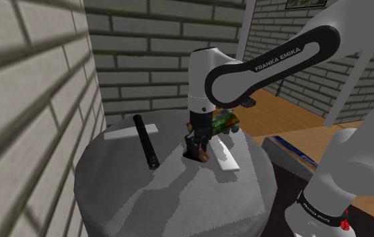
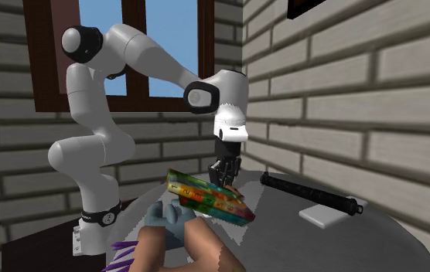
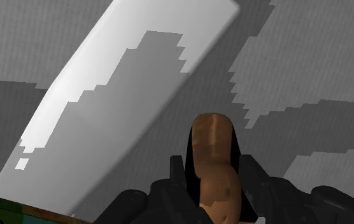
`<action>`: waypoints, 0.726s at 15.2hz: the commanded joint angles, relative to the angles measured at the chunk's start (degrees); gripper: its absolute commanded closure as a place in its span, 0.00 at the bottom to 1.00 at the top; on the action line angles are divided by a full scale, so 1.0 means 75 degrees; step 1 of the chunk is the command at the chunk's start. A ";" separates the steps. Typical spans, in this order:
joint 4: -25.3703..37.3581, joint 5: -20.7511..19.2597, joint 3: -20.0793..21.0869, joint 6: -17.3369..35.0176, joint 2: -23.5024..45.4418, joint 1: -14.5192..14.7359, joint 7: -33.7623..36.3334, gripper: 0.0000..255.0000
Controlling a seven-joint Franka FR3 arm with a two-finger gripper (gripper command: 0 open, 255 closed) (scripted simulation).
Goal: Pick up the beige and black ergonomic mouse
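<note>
**A tan and black mouse (image 3: 214, 149) is clasped by a black robot gripper (image 1: 197, 149), low over a round grey table (image 1: 145, 202).**

In the wrist view the mouse is seen directly between the two fingers (image 3: 265, 191), which are drawn in narrowly against its black sides. Its long axis is pointed away from the hand, across the fingers and parallel to the table. No sideways offset is seen, so the coming move is judged to be a straight lift. Whether the mouse is clear of the table cannot be told. A flat white slab (image 3: 118, 95) is laid just beyond the mouse, and a multicoloured box (image 2: 206, 197) is set near the gripper. A black rod (image 1: 146, 140) is laid well apart, toward the shoulder view's left. "FRANKA EMIKA" is printed in white on a dark band of the arm (image 1: 280, 59). The box's printing cannot be read.
</note>
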 commanded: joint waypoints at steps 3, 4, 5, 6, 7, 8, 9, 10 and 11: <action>0.0189 0.0022 -0.0038 -0.0415 -0.0144 0.0007 -0.0016 1.00; 0.0253 0.0028 -0.0052 -0.0525 -0.0192 0.0007 -0.0020 1.00; 0.0318 0.0032 -0.0065 -0.0636 -0.0238 0.0007 -0.0024 1.00; 0.0385 0.0036 -0.0078 -0.0745 -0.0283 0.0007 -0.0028 1.00; 0.0453 0.0039 -0.0091 -0.0855 -0.0325 0.0006 -0.0031 1.00; 0.0523 0.0042 -0.0104 -0.0964 -0.0365 0.0006 -0.0033 1.00; 0.0594 0.0043 -0.0117 -0.1072 -0.0404 0.0005 -0.0035 1.00; 0.0667 0.0045 -0.0130 -0.1181 -0.0440 0.0004 -0.0037 1.00; 0.0742 0.0045 -0.0143 -0.1288 -0.0474 0.0003 -0.0038 1.00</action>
